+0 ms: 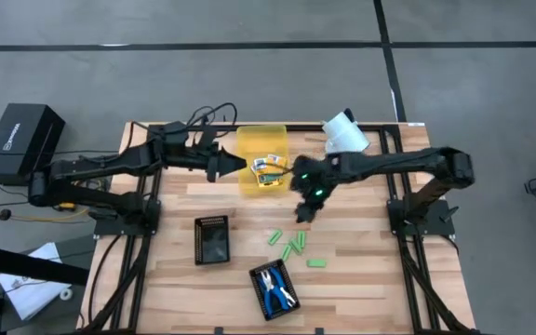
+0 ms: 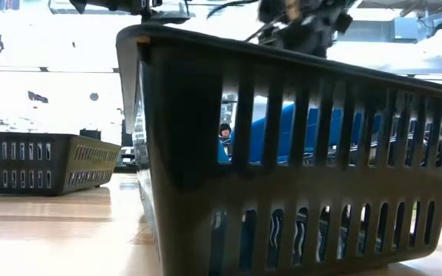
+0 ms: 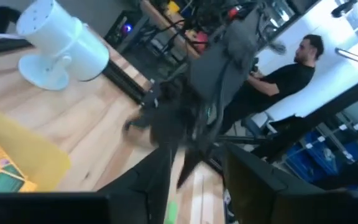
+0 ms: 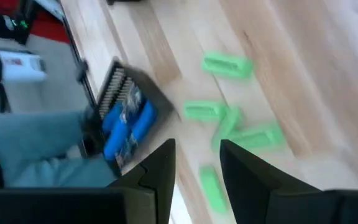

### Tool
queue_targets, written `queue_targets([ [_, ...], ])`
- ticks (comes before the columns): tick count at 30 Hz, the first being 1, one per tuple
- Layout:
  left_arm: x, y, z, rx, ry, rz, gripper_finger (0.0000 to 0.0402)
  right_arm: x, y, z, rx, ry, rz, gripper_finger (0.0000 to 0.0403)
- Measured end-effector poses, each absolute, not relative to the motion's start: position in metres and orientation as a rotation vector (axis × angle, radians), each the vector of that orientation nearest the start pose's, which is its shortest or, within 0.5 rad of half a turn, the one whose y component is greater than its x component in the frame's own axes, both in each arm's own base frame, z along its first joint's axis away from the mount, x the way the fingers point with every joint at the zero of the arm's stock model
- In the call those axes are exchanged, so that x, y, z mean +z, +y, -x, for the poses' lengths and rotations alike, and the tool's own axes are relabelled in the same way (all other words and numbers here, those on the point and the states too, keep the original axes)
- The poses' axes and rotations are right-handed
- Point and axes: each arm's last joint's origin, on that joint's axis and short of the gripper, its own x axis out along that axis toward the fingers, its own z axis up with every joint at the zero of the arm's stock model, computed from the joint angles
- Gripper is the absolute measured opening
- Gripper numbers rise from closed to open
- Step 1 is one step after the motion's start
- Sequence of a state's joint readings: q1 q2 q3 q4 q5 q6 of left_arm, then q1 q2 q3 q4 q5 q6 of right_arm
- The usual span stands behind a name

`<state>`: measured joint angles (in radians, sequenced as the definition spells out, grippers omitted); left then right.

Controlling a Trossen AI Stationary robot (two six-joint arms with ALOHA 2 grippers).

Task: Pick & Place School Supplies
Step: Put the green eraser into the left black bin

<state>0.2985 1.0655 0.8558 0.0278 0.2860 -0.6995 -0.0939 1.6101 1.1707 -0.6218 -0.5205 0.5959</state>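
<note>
Left gripper (image 1: 246, 165) sits parted and empty over the yellow bin (image 1: 249, 140), printed boxes (image 1: 268, 170) inside. Right gripper (image 4: 194, 165), jaws apart, empty, hangs above the green sticks (image 4: 227, 65): probably light, rigid, slick plastic, so pinch mid-length.

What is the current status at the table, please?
Left gripper open over the yellow bin, printed boxes inside. Right gripper open above the green sticks. Nothing in the way.
</note>
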Motion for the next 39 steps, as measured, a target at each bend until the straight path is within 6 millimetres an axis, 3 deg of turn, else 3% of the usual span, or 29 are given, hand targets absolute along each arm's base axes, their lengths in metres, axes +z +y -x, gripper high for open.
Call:
queue_targets([
  [7, 0.324, 0.06, -0.23, 0.038, 0.178, 0.739, 0.0145, 0.192, -0.002, -0.348, 0.055, 1.206, -0.907, 0.0118],
  [12, 0.325, 0.059, -0.23, 0.009, 0.186, 0.741, 0.0137, 0.174, 0.006, -0.354, 0.063, 1.256, -0.92, 0.0118],
  [24, 0.325, 0.059, -0.23, 0.009, 0.188, 0.742, 0.0127, 0.171, 0.021, -0.351, 0.035, 1.291, -0.867, 0.0118],
  [39, 0.325, 0.059, -0.23, 0.0, 0.191, 0.743, 0.0124, 0.161, 0.016, -0.348, -0.019, 1.261, -0.865, 0.0118],
])
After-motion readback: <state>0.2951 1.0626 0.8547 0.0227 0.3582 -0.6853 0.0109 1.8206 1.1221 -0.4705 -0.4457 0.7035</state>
